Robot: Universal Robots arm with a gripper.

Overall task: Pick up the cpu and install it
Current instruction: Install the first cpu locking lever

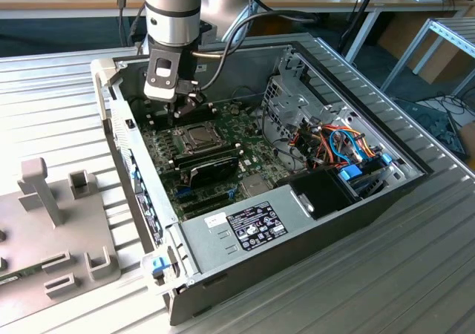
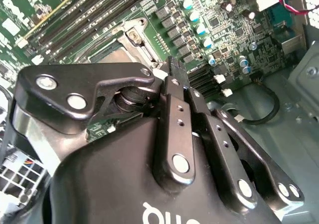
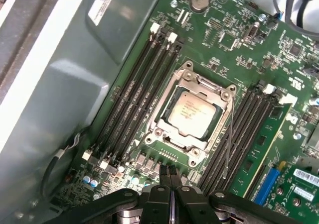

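Observation:
The cpu [image 3: 192, 113] is a small silver-grey square lying flat in the socket on the green motherboard [image 3: 234, 40], ringed by the metal socket frame [image 3: 185, 74]. In the exterior view the cpu [image 1: 197, 135] sits in the middle of the board inside the open computer case [image 1: 312, 230]. My gripper [image 3: 170, 173] hovers just beside the socket's edge with its two black fingers pressed together and nothing between them. The exterior view shows the gripper [image 1: 182, 113] above the board's far side, a little behind the socket. In the second wrist view the fingertips [image 2: 172, 67] point down at the board.
Long black memory slots [image 3: 134, 94] flank the socket on both sides. A thin socket lever [image 3: 231, 134] runs along one side. A black expansion card [image 1: 211, 172], a drive cage [image 1: 286, 104], bundled cables [image 1: 341, 145] and the power supply [image 1: 245, 226] crowd the case. A grey fixture [image 1: 52, 230] stands on the table.

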